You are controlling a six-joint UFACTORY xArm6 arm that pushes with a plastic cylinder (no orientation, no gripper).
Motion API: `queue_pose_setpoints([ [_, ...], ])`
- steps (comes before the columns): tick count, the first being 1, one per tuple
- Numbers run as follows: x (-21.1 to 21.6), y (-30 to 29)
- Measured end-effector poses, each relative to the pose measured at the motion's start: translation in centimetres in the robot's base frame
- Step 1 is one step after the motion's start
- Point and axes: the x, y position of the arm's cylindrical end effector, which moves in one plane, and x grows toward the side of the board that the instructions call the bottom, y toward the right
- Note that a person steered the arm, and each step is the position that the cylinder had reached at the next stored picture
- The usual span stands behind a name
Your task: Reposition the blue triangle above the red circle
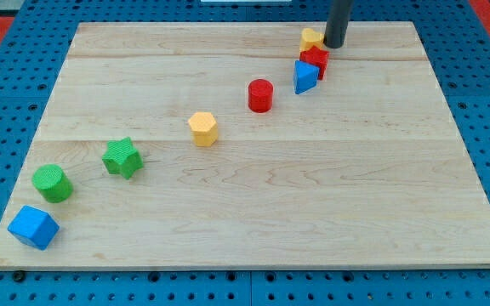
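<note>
Overhead and slightly angled, the single camera view looks down on a pale wooden board (253, 170) resting on a blue pegboard surface (7, 110). My rod comes down from the view's top edge as a straight dark cylinder, upright, with no jaws or fingers to open or close, so it holds nothing. My tip (335, 46) rests near the board's far edge, at about one o'clock from the board's middle. It sits just beside a small yellow block (311, 38), at that block's three o'clock, and whether the two touch cannot be told.

Directly at six o'clock from the yellow block lies a red block (316, 59) of unclear shape, and the tip is at about one o'clock from it. The blue triangle (304, 76) lies against the lower left of that red block, apparently touching it. It is a solid, bright blue wedge with a lighter top face. Its sharpest corner seems to point toward three o'clock, though its long axis is hard to judge at this size. The tip is at about one o'clock from the triangle, separated from it by the red block.

The red circle (260, 95), a short upright cylinder, stands near the triangle, at its eight o'clock.

Further blocks trail toward eight o'clock: a yellow hexagon (202, 128), a green star (122, 157), a green cylinder (52, 183), and a blue cube (33, 227) near the board's near left corner.
</note>
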Motion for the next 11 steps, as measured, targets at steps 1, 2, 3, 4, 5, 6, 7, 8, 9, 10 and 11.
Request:
queue_pose_setpoints([
  [1, 2.3, -2.7],
  [2, 2.5, -1.5],
  [3, 6.0, 1.9],
  [4, 11.1, -0.4],
  [5, 9.3, -6.4],
  [6, 7.3, -8.7],
  [7, 4.8, -12.5],
  [8, 4.1, -12.2],
  [9, 7.2, -15.0],
  [10, 7.4, -16.0],
  [11, 7.3, -13.5],
])
